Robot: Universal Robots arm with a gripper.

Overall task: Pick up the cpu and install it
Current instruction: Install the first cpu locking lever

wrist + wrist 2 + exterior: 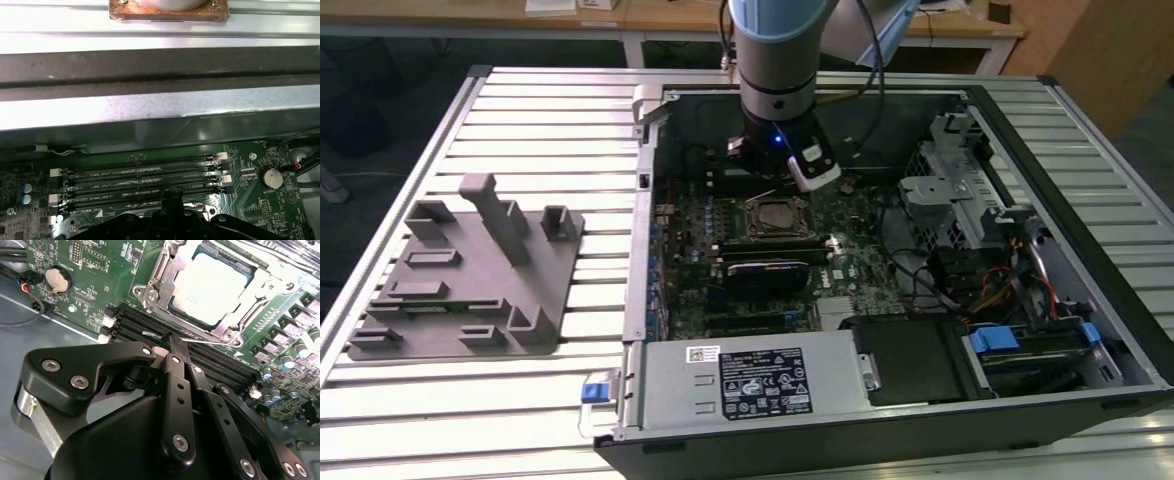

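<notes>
The exterior view looks down from above; both wrist views sit close over the memory slots (200, 352) (145, 182).

An open computer case (881, 270) lies on a table of metal slats (520, 130). The robot arm (778, 60) reaches down into the case, above the green board (720, 270). The cpu (777, 212) sits in its socket just below the arm. A grey plastic block plate (467, 280) lies on the exterior view's left.

A lab or workshop. An opened computer case (881, 300) lies on a slatted metal table (534, 110). Wooden desks (667, 20) stand behind.
</notes>
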